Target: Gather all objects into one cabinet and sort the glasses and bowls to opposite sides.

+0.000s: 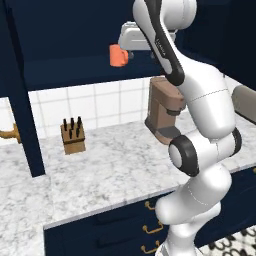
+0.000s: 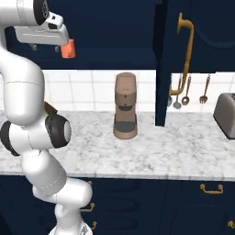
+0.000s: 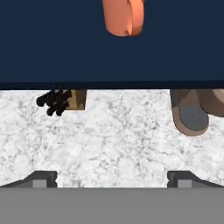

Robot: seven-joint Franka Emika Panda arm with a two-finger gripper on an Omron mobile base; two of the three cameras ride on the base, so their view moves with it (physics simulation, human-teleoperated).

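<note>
An orange-red cup (image 1: 118, 55) (image 2: 68, 48) stands upright on a shelf of the open dark navy cabinet (image 1: 70, 70) (image 2: 114, 53), above the counter. My gripper (image 1: 131, 50) (image 2: 46, 47) hangs just in front of that shelf's edge, right beside the cup and apart from it. Its jaws are open with nothing between them. In the hand view the cup (image 3: 124, 17) sits at the top on the navy shelf (image 3: 61, 52). The gripper (image 3: 113, 180) shows there with its fingertips (image 3: 41, 179) spread wide over the marble counter.
A brown coffee machine (image 1: 164, 110) (image 2: 125, 112) (image 3: 190, 113) and a knife block (image 1: 73, 136) (image 3: 61, 101) stand on the counter (image 1: 110, 170) below the shelf. The cabinet door with its brass handle (image 2: 186, 50) stands open at the right. A toaster (image 2: 226, 114) sits far right.
</note>
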